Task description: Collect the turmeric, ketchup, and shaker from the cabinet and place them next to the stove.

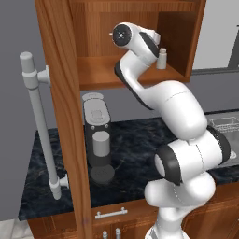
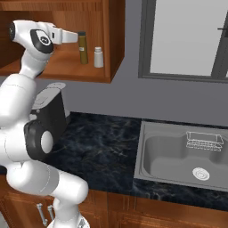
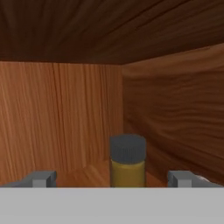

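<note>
The cabinet (image 1: 100, 74) hangs open, its door (image 1: 63, 107) swung out to the left with the long grey bar handle (image 1: 41, 126). My arm reaches in over the shelf (image 2: 67, 67). The turmeric (image 3: 127, 164), a yellow jar with a dark grey cap, stands upright just ahead of my open gripper (image 3: 113, 179), between the lines of the two fingertips (image 3: 41, 178) and apart from them. From the right base view the gripper (image 2: 75, 36) sits level with the turmeric's (image 2: 83, 46) top. The whitish shaker (image 2: 98, 58) (image 1: 161, 58) stands just right of it. Ketchup and stove are out of view.
A dark coffee machine (image 1: 97, 140) stands on the black marble counter (image 1: 130, 154) under the cabinet. A steel sink (image 2: 187, 156) with a small rack lies to the right, below a window (image 2: 187, 35). The cabinet's right wall (image 3: 175, 118) is close beside the jar.
</note>
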